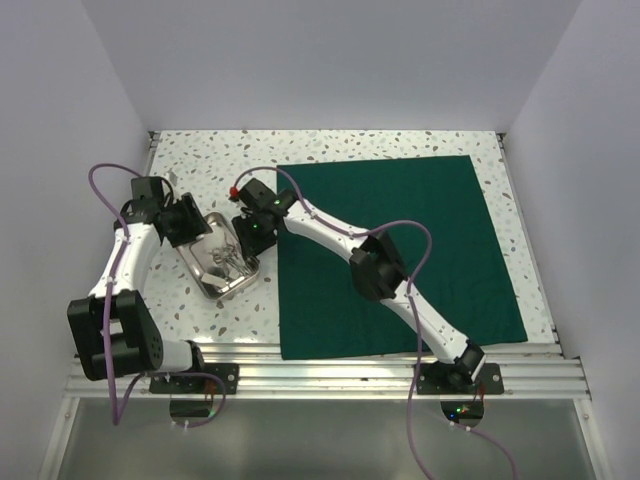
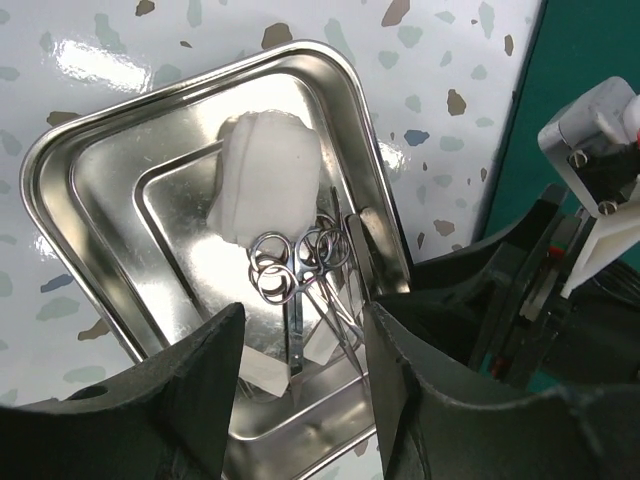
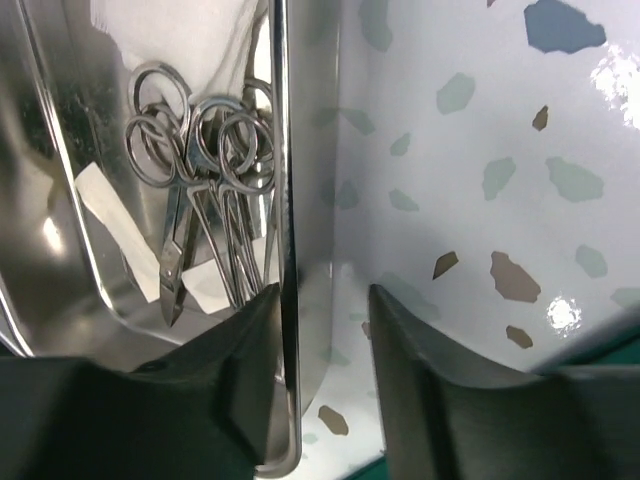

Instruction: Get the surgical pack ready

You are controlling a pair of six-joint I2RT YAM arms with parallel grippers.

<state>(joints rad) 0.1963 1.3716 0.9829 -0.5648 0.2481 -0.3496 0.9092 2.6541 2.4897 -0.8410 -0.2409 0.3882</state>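
The tabletop (image 1: 200, 160) is white and glossy, scattered with small flecks of grey, brown, muted green and blue. In the wrist views the flecks show as irregular chips of varied size, and bright patches of glare lie on the surface. Plain pale walls close the tabletop in on three sides: a back wall (image 1: 330, 60), a left wall (image 1: 50, 150) and a right wall (image 1: 590, 150), each meeting the tabletop at a straight edge. A thin metal strip runs up the left border. Along the near edge lies a ribbed aluminium rail (image 1: 330, 372) spanning the full width. Below the rail is a smooth grey panel (image 1: 330, 440) with a dull sheen.
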